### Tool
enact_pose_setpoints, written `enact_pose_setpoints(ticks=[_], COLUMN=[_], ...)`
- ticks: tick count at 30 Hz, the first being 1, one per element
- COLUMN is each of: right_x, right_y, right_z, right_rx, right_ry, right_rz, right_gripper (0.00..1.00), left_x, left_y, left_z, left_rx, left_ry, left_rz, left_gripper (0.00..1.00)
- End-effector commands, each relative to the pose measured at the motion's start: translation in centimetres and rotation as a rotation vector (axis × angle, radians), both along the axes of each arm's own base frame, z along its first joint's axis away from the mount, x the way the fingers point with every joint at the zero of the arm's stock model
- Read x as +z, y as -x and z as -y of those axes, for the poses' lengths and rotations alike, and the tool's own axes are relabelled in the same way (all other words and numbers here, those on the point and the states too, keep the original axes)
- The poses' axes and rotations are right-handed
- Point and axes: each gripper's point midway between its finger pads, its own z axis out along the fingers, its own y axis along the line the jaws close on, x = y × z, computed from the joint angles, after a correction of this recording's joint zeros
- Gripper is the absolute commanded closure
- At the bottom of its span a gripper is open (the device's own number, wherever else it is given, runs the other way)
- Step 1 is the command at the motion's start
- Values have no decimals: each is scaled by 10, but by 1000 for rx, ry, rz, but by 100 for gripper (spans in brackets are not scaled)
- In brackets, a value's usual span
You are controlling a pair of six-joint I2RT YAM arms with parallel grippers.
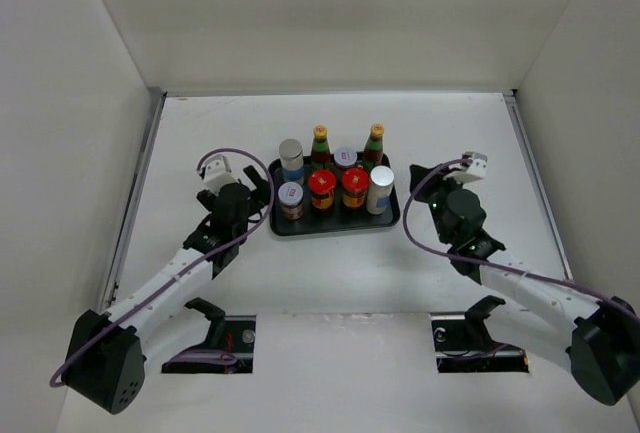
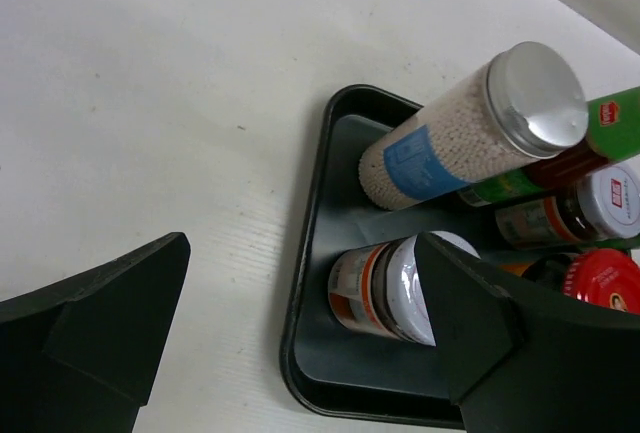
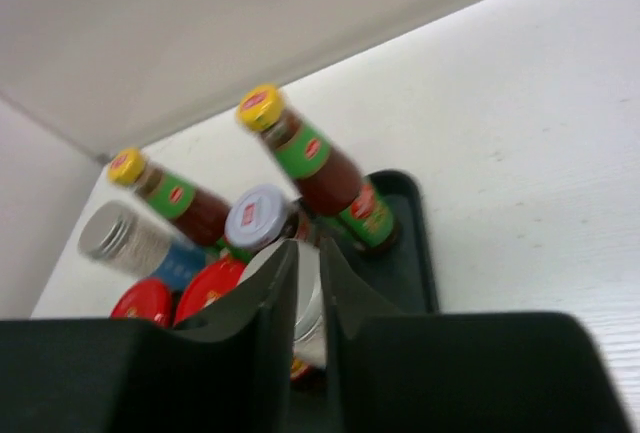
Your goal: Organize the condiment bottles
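Observation:
The black tray (image 1: 392, 219) holds all the condiment bottles. At the back stand a tall silver-lidded jar (image 1: 291, 160), two green-labelled yellow-capped bottles (image 1: 320, 146) (image 1: 375, 145) and a white-lidded jar (image 1: 345, 159). In front stand a small pale-lidded jar (image 1: 291, 199), two red-lidded jars (image 1: 321, 190) (image 1: 354, 186) and a white cylinder (image 1: 381, 190). My left gripper (image 1: 262, 191) is open and empty at the tray's left edge, and its right finger (image 2: 480, 323) stands beside the small jar (image 2: 385, 288). My right gripper (image 1: 418, 178) is shut and empty just right of the tray, and the white cylinder (image 3: 310, 298) shows behind its fingers.
White walls enclose the table at the back and on both sides. Bare white tabletop lies left of the tray (image 2: 310, 253) and right of it (image 3: 415, 253). Two dark cut-outs (image 1: 215, 338) (image 1: 480, 338) sit near the arm bases.

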Motion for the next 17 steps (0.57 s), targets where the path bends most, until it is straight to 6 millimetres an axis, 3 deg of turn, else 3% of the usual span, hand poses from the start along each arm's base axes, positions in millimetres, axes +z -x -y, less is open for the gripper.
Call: enact_pose_setpoints(ticks=[1, 6, 8, 12, 14, 17], right_x=[-4, -33, -40, -35, -34, -23], right_y=[-12, -31, -34, -38, -40, -38], right_z=[32, 63, 66, 61, 48, 36], right_rx=[-137, -270, -291, -269, -200, -161], right_ry=[-29, 33, 64, 60, 72, 43], right_rz=[-36, -222, -280, -286, -297, -243], right_gripper=[83, 84, 84, 84, 98, 99], left_x=[8, 15, 18, 17, 15, 3], left_y=[1, 7, 10, 14, 10, 6], left_z=[-4, -19, -22, -17, -14, -8], left_rx=[34, 86, 84, 67, 57, 43], left_ry=[101, 136, 125, 134, 131, 110], left_rz=[56, 142, 155, 170, 157, 93], left_gripper=[0, 0, 0, 0, 0, 0])
